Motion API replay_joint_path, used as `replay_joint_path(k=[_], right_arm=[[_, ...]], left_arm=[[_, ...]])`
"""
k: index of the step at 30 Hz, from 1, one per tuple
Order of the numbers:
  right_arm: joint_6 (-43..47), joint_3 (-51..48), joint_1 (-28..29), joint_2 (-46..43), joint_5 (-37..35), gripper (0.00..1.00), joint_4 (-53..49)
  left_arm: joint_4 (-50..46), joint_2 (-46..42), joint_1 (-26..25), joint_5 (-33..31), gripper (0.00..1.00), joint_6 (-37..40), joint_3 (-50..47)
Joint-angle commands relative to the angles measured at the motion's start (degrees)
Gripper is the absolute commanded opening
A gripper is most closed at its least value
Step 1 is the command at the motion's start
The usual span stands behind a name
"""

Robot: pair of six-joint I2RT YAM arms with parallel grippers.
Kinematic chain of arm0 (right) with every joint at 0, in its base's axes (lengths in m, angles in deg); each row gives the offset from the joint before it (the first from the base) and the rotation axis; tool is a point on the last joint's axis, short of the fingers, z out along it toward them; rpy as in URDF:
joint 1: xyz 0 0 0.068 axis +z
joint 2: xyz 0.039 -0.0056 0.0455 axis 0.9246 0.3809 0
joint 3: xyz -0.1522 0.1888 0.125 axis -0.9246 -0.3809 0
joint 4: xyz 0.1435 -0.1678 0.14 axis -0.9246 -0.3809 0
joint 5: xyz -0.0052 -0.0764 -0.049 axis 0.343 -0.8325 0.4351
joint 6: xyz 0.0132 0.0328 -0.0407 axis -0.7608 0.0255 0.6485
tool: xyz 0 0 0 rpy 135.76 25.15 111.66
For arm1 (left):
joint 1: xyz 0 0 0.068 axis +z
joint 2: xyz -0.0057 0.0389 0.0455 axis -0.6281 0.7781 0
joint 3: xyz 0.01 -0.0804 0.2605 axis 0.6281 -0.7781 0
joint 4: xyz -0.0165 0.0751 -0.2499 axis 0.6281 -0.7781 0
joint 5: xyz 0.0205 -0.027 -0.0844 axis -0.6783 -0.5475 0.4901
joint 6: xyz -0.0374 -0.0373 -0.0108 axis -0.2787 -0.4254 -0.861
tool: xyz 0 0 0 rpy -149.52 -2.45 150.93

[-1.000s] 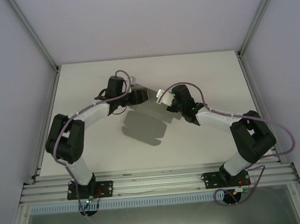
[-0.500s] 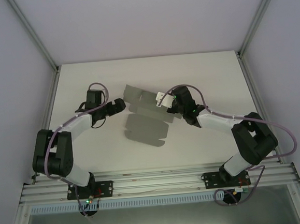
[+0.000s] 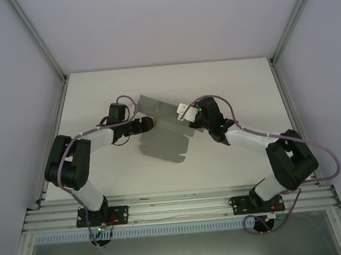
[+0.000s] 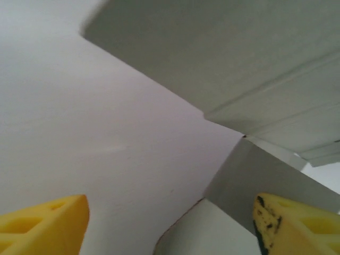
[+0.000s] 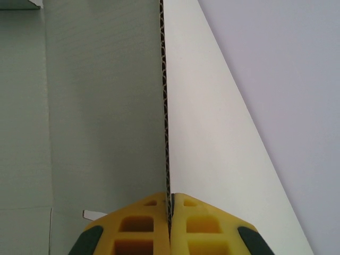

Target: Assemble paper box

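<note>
Cardboard edge of paper box (image 5: 106,106) sits clamped in right pincer (image 5: 170,196); left pincer (image 4: 170,212) gapes wide, partly cropped.

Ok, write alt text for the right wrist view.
The right gripper's yellow fingers are shut on the edge of the paper box, a grey cardboard sheet seen edge-on, running straight up mid-frame. Grey face left, white table top right.

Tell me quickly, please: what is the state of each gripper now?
Left gripper: open, holding nothing.
Right gripper: closed on an edge of the paper box.
</note>
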Motion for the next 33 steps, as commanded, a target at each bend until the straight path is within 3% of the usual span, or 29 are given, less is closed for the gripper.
replay_joint_path(k=[1,9,16,20,30,33], right_arm=[[-2.2,1.4,0.2,-1.8,1.3,0.0,1.5],[-3.4,1.2,0.2,-1.0,2.7,0.0,2.3],[-3.7,1.6,0.2,-1.1,3.7,0.0,1.9],[-4.0,1.7,0.2,-1.6,4.1,0.0,1.4],[-2.1,2.3,0.2,-1.9,6.4,0.0,-3.5],[3.3,1.3,1.3,-0.8,2.4,0.0,-3.4]], left_arm=[[6.3,1.5,-0.3,4.6,0.75,-0.6,0.8],[15.2,4.0,-0.8,10.6,0.55,-2.9,-0.1],[20.3,5.7,-0.8,10.5,0.29,-6.7,-0.5],[20.3,6.9,-0.9,10.3,0.22,-7.5,0.3],[9.7,8.7,-2.8,2.3,0.17,-5.0,3.6],[9.4,9.5,-3.0,1.7,0.18,-6.6,3.8]])
